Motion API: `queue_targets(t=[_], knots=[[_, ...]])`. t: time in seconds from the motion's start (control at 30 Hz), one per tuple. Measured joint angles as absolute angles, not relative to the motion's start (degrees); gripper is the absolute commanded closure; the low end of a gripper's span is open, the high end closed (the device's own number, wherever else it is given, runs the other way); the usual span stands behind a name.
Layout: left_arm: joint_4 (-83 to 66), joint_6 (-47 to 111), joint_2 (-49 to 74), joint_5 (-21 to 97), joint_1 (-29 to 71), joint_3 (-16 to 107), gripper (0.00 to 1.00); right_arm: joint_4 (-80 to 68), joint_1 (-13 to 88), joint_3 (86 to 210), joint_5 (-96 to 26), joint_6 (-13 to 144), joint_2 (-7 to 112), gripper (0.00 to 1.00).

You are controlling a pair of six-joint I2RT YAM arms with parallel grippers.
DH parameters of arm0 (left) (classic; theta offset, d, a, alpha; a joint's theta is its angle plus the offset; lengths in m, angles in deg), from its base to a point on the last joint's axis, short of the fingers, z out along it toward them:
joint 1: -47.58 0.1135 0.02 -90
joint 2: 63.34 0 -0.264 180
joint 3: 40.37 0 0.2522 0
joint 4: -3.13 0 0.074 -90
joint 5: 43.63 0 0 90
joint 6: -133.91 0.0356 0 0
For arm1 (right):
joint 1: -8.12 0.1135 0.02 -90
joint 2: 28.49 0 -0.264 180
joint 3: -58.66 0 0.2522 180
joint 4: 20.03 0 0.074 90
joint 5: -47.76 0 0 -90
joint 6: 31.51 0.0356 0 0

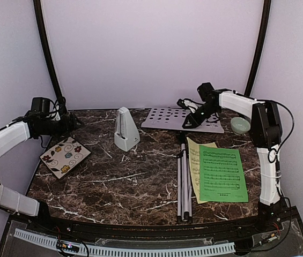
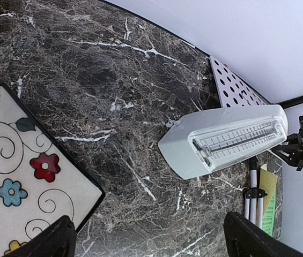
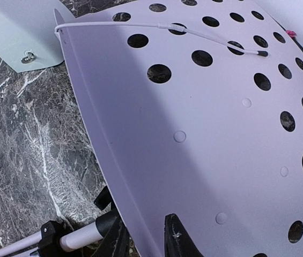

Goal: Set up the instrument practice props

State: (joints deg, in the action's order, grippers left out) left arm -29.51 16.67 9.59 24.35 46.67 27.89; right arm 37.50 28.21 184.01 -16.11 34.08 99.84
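Observation:
The white music stand lies on the table, its folded legs (image 1: 184,182) toward the front. Its perforated desk (image 1: 167,118) is at the back. My right gripper (image 1: 191,122) straddles the desk's near edge (image 3: 113,176), one finger under the lip and one on top, closing on it. The green music sheet (image 1: 223,174) overlaps the pale-yellow one (image 1: 194,160) at the right. The grey metronome (image 1: 125,130) stands upright mid-table. My left gripper (image 1: 73,123) hovers open at the back left, with nothing between its fingers (image 2: 49,241).
A floral tile (image 1: 64,156) lies at the left, under my left gripper's near finger in the wrist view. A small pale-green bowl (image 1: 240,125) sits at the back right beside the right arm. Purple walls close in the back and both sides.

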Motion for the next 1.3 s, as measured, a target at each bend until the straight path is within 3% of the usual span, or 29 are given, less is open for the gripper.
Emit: queue_targets(t=[0.3,0.6,1.3], knots=[[-29.1,16.7,6.8,24.5,46.7,26.0,0.01,39.2,30.5,180.9,-16.2,34.2,97.5,1.0],[-29.5,16.9,3.9,25.0,46.7,25.7,0.01,40.4,33.0,182.4,-17.8,37.0,97.4,1.0],[-32.2,18.3,-2.5,26.6,46.7,29.3,0.01,46.3,41.4,181.2,-40.6,39.9,83.7,1.0]])
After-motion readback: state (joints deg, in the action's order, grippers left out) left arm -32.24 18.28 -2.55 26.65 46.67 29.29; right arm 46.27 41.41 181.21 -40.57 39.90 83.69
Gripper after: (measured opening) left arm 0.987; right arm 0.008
